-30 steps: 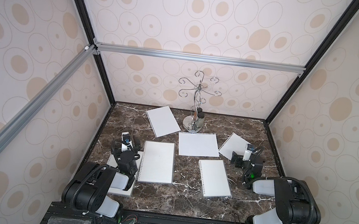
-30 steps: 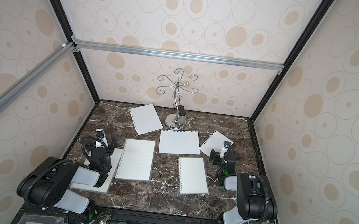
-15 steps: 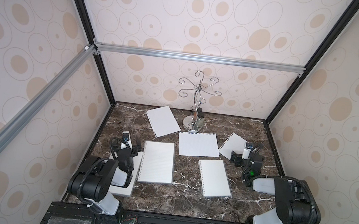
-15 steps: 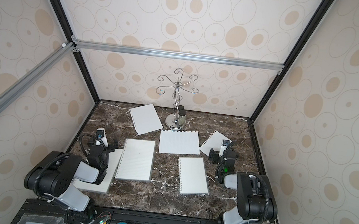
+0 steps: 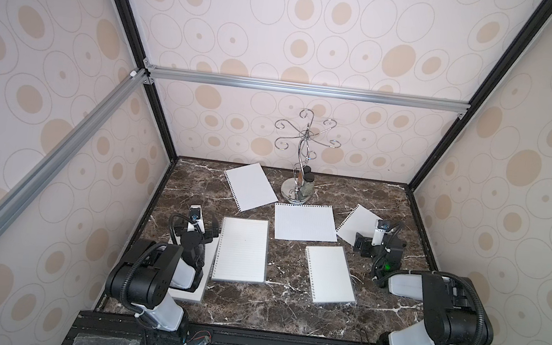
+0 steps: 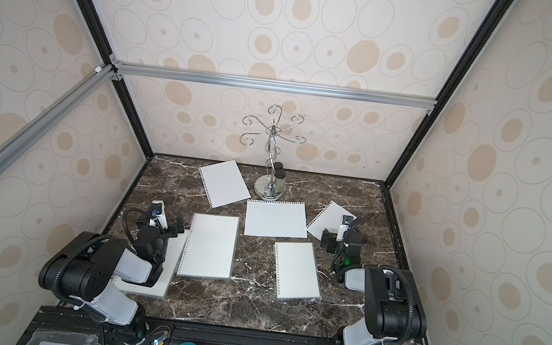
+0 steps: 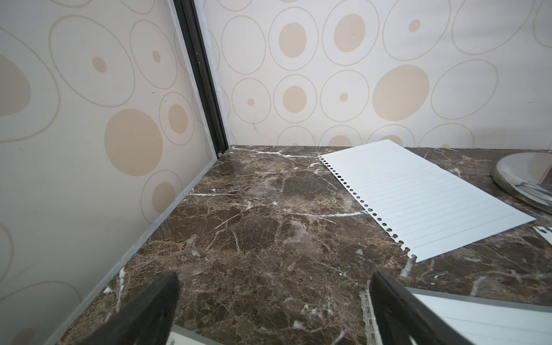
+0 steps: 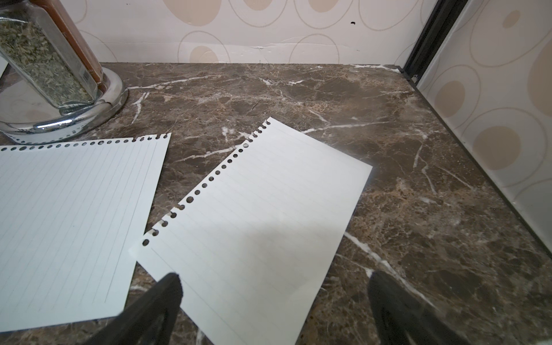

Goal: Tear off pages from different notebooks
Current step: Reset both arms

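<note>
Two empty claws gape: right claw (image 8: 274,280) over page (image 8: 254,209), left claw (image 7: 274,277) beside notebook (image 7: 478,321).

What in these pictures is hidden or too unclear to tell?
- Left notebook: in both top views, mostly under the left arm.
- Rightmost page: in a top view, near corner behind the right arm.
- Spice jars: right wrist view's edge cuts off their tops.
- Metal stand: left wrist view's edge crops its base.

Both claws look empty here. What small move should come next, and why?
Likely pull the right claw back from the right page: it, the middle page and the far-left page already lie torn off, and the left claw is open too.
</note>
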